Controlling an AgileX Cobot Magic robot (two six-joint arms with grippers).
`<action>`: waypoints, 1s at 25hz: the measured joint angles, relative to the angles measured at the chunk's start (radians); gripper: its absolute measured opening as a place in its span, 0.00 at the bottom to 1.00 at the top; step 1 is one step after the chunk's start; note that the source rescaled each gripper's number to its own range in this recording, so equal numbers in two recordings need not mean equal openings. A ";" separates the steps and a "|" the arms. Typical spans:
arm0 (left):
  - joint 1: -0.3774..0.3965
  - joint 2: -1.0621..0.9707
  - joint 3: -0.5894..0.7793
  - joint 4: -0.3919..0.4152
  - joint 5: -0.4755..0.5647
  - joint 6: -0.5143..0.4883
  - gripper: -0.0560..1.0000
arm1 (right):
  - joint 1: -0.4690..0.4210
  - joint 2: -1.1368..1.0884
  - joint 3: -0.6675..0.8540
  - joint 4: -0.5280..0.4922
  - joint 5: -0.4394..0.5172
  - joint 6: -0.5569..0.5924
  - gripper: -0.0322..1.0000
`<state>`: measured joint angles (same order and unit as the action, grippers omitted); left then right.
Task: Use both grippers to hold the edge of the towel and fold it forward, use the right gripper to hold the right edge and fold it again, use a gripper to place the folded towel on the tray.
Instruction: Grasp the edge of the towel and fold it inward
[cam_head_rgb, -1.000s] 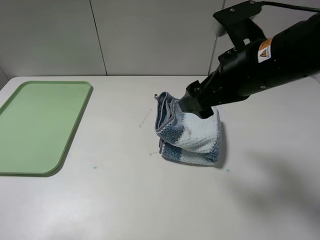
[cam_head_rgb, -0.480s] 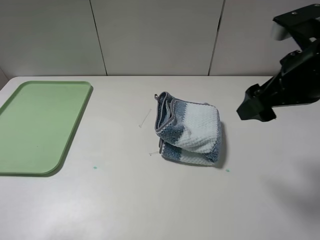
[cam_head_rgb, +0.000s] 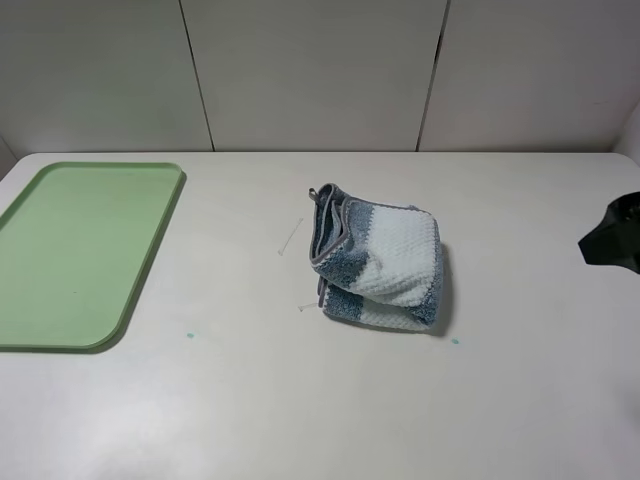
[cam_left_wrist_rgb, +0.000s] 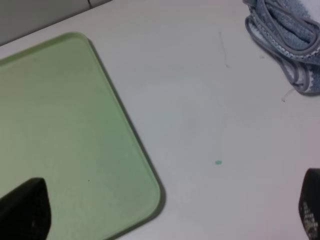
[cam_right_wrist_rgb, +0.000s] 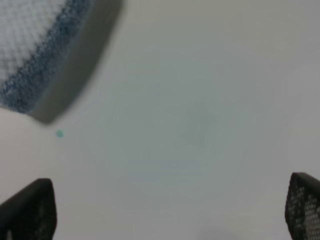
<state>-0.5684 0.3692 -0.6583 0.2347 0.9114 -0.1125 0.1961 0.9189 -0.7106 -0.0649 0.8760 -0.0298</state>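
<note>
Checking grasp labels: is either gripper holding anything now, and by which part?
Nothing is held. The left gripper and right gripper are both open and empty; the folded towel lies free on the table.

Towel (cam_head_rgb: 378, 266) mid-table (cam_head_rgb: 300, 400); tray (cam_head_rgb: 75, 250) well left.

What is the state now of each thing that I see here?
tray: flat on the table, nothing on it
towel: folded into a bundle, on the table, apart from the tray
left gripper: open, holding nothing
right gripper: open, holding nothing
</note>
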 joint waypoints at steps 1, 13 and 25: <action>0.000 0.000 0.000 0.000 0.000 0.000 1.00 | -0.015 -0.028 0.013 0.001 0.000 0.000 1.00; 0.000 0.000 0.000 0.000 0.000 0.000 1.00 | -0.147 -0.309 0.103 0.042 0.089 0.002 1.00; 0.000 0.000 0.000 0.000 0.000 0.001 1.00 | -0.147 -0.506 0.137 0.083 0.120 -0.032 1.00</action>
<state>-0.5684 0.3692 -0.6583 0.2347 0.9114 -0.1113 0.0493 0.4133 -0.5733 0.0179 0.9963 -0.0614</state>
